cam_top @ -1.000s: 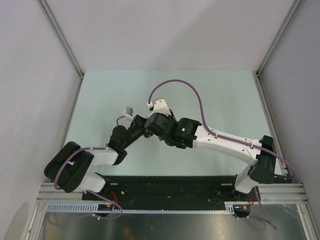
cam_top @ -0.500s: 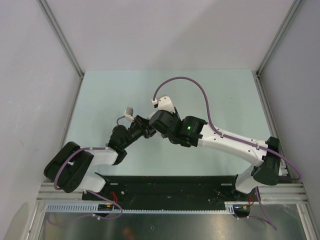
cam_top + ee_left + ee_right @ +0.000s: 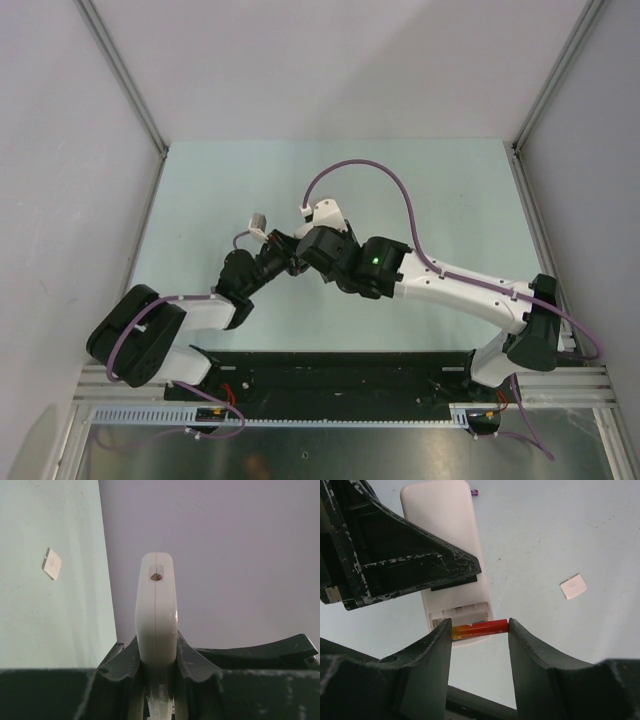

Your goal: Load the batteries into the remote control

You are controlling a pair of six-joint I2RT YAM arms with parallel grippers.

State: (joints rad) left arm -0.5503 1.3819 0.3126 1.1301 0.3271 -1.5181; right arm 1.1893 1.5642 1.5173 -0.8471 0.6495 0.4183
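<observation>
endwise, right hand pinches battery, beside remote

The remote control is of smooth white plastic with a soft sheen, and a fine seam runs along its edge. The red battery has a glossy wrap. The fingers of the right gripper are black plastic, matt and a little grainy. The left gripper is of the same black material, but in the right wrist view its edges are scuffed, with pale scratches. The table is matt, with small marks. A small white cover on it looks like smooth plastic. Along the near edge lie rails of bare metal.
</observation>
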